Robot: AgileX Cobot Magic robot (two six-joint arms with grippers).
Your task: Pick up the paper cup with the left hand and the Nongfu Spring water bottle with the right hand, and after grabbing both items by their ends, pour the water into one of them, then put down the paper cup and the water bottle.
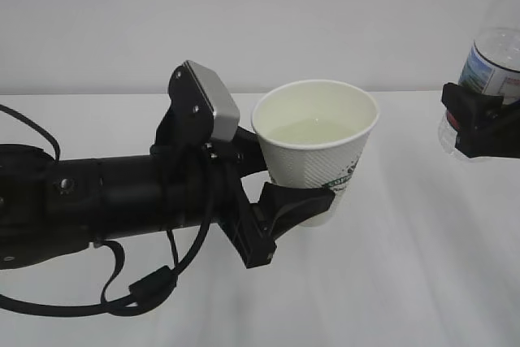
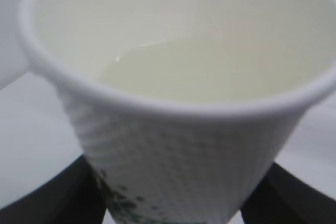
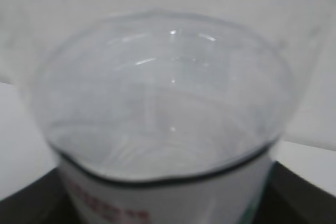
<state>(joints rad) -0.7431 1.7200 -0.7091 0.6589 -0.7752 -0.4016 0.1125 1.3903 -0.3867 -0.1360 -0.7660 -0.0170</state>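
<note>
A: The paper cup (image 1: 315, 140) sits upright between the fingers of the left hand (image 1: 280, 188), clamped low on its wall and lifted clear of the surface (image 1: 390, 282). The water (image 1: 313, 130) already lies in it, roughly halfway up.

B: And the Nongfu Spring water bottle (image 1: 491, 67)?

A: It is well apart, at the right edge of the exterior view, with the right hand (image 1: 479, 123) closed around its lower body, over the label. From the right wrist view its clear wall shows above the label, filling most of the frame.

B: So the pour looks finished, judging by the level. What does setting down call for?

A: Probably a straight, level descent for the cup, since any tilt would slop the water toward the rim. The fingers should loosen only when its base is flat on the surface.

B: Is the cup squeezed out of shape?

A: Its rim reads round in the left wrist view, so the grip seems gentle.
</note>
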